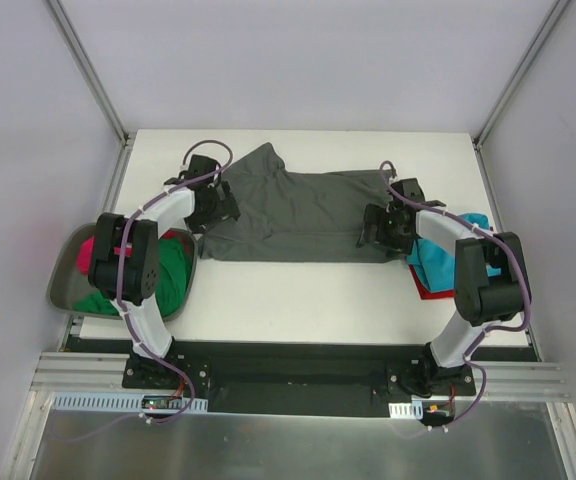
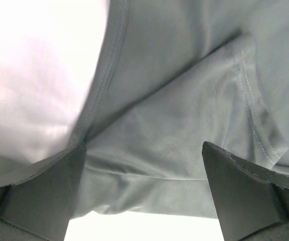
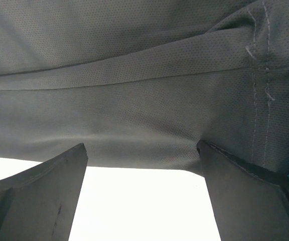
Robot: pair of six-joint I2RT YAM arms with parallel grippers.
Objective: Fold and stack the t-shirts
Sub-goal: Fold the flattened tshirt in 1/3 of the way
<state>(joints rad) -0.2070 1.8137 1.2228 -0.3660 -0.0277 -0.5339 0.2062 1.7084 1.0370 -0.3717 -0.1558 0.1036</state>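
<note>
Across mid-table, the white table (image 1: pixel 298 300) carries the dark grey t-shirt (image 1: pixel 298 215), the biggest item, spread sideways from 9 to 3 o'clock. One sleeve pokes up toward 11 and the near hem runs fairly straight. Can't tell if a first fold is already in it.

On the table edge at 9 o'clock, the tray (image 1: pixel 60 285) holds the green t-shirt (image 1: pixel 173 270) and the magenta t-shirt (image 1: pixel 88 250), both bunched and unfolded, part hidden by the left arm.

At 3 o'clock the teal t-shirt (image 1: pixel 433 262) lies on top of the red t-shirt (image 1: pixel 430 292). Looks like the started stack, though the teal one is rumpled.

The left gripper (image 1: pixel 218 205) is at the grey shirt's 9 o'clock end with its fingers spread wide, cloth and a stitched hem between them, nothing pinched. The right gripper (image 1: pixel 383 228) is at the 3 o'clock end, also spread, over the near hem.

Judgement: roughly two shirts stacked, grey one mid-fold or about to be folded, two not yet touched. Less than half done.
</note>
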